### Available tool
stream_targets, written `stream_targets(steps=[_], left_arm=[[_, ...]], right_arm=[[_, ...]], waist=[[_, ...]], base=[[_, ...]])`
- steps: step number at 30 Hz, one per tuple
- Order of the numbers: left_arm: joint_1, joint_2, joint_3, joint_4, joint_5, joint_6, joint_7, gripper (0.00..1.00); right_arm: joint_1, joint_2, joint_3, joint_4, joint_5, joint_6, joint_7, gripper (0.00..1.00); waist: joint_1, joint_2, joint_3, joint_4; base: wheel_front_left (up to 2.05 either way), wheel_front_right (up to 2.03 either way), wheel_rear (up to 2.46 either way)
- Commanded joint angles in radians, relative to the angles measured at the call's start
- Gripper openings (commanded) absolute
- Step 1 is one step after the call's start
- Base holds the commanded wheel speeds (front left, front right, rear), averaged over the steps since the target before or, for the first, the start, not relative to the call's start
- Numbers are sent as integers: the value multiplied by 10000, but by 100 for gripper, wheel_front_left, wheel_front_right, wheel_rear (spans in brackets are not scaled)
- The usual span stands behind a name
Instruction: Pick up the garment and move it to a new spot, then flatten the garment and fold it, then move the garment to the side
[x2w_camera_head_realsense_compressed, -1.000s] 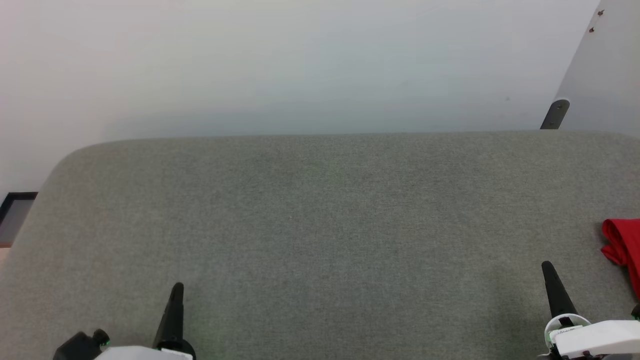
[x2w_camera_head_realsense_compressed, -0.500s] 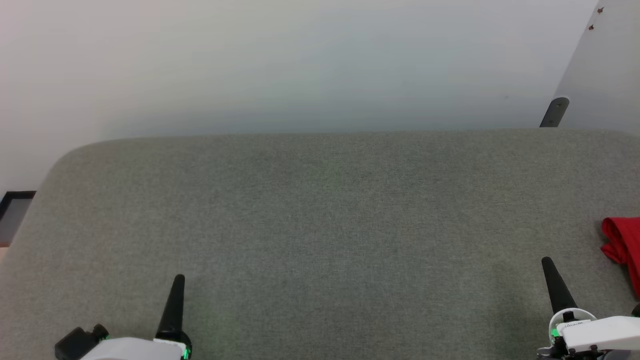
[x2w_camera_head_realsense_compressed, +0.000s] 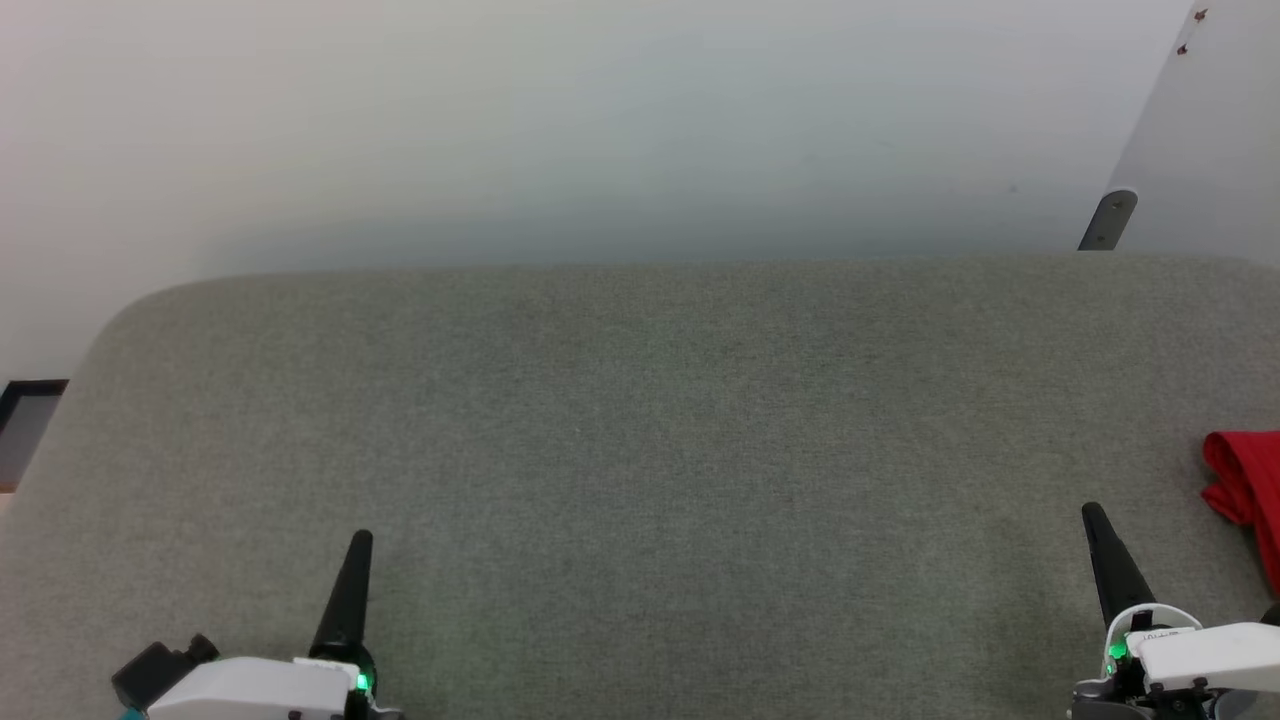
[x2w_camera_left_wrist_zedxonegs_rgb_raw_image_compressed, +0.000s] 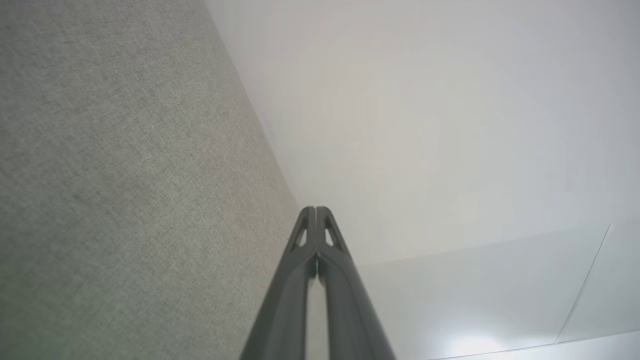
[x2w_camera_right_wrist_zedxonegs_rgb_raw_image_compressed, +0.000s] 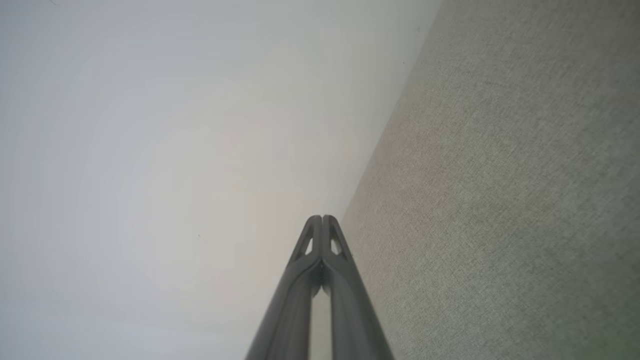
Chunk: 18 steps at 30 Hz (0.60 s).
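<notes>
One red garment, as far as can be told (its edge alone is in frame, so further pieces could lie past it). Two claws, the left claw and the right claw, each with two dark fingers. One grey fabric-covered table. One grey bracket by the wall. Two small dark screws on one pale panel.

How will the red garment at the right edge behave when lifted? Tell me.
The red garment lies bunched in soft folds, so it will probably droop limply. It looks thin, so likely light. A push may bunch it on the woven gray surface.
</notes>
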Motion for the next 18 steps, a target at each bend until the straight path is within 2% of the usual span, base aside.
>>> stream_targets(steps=[1,18], left_arm=[[-184,8,47,5,-253,-24,67,0],[-483,-62,154,164,-1508,-29,441,0]], right_arm=[[-141,33,-49,-16,227,2,57,0],[-291,144,-186,88,1405,1,348,0]], waist=[[-1,-1,7,-3],[-1,-1,72,-34]], base=[[0,0,0],[0,0,0]])
